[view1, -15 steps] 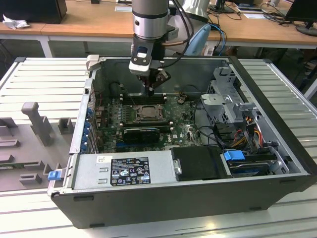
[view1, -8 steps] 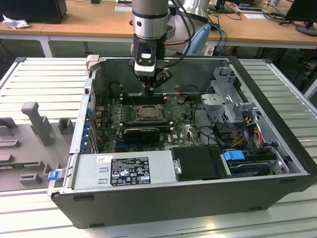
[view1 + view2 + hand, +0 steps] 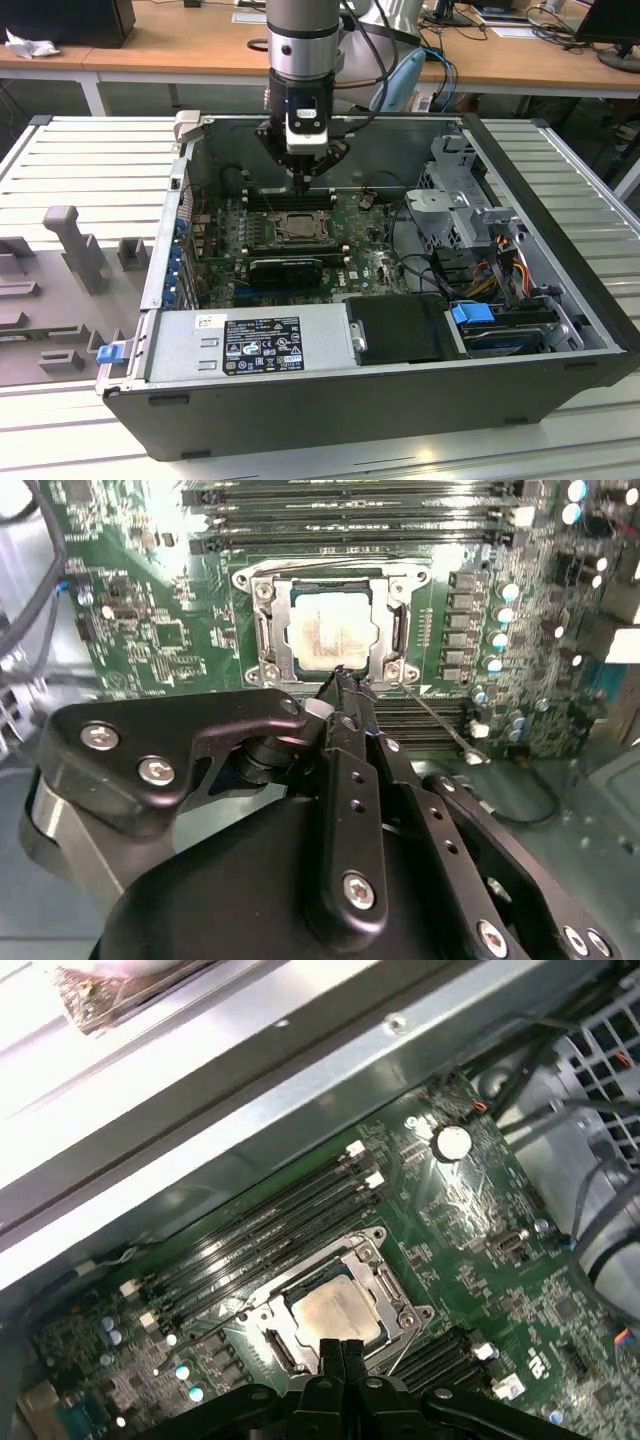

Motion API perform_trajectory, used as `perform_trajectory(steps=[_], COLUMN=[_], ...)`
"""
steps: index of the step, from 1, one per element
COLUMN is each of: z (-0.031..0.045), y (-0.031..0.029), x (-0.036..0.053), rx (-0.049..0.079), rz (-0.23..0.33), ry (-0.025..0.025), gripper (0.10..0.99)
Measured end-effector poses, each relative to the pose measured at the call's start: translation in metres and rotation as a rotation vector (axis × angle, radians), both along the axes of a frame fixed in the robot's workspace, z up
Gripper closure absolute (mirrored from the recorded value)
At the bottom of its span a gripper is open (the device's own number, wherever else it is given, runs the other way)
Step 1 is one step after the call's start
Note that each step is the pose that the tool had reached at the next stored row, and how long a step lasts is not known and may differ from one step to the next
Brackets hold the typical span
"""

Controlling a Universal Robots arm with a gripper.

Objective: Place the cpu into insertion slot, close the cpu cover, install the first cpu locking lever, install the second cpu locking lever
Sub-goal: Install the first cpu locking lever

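Note:
The cpu (image 3: 325, 630) lies flat in the insertion slot (image 3: 270, 645), its pale metal top showing through the window of the cpu cover (image 3: 400, 586). The silver cover frame lies down over the socket. A thin lever rod (image 3: 432, 720) sticks out slantwise from one socket corner, over the green board. My gripper (image 3: 342, 677) is shut, its fingertips pressed together with nothing between them, right at the socket's edge beside that corner. In the first wrist view the gripper (image 3: 343, 1348) hangs just beside the cpu (image 3: 335, 1310). In the exterior view the gripper (image 3: 300, 188) hovers over the socket (image 3: 292, 226).
Long black memory slots (image 3: 350, 510) flank the socket on two sides. A black card (image 3: 285, 268) and the power supply (image 3: 250, 345) lie nearer the case front. A drive cage (image 3: 460, 200) with cables fills the exterior view's right. The case wall (image 3: 300, 1070) rises close behind.

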State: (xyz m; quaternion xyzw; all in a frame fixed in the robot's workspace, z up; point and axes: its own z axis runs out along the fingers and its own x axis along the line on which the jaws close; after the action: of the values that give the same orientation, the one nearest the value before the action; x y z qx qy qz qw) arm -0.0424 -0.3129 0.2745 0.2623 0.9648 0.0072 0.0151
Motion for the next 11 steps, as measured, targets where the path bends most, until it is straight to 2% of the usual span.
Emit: perform_trajectory(steps=[8, 11], z=[-0.0001, -0.0001], y=[0.0000, 0.0000], x=[0.0000, 0.0000], rx=[0.000, 0.000], rz=[0.126, 0.146], ry=[0.0000, 0.0000], gripper=[0.980, 0.980])
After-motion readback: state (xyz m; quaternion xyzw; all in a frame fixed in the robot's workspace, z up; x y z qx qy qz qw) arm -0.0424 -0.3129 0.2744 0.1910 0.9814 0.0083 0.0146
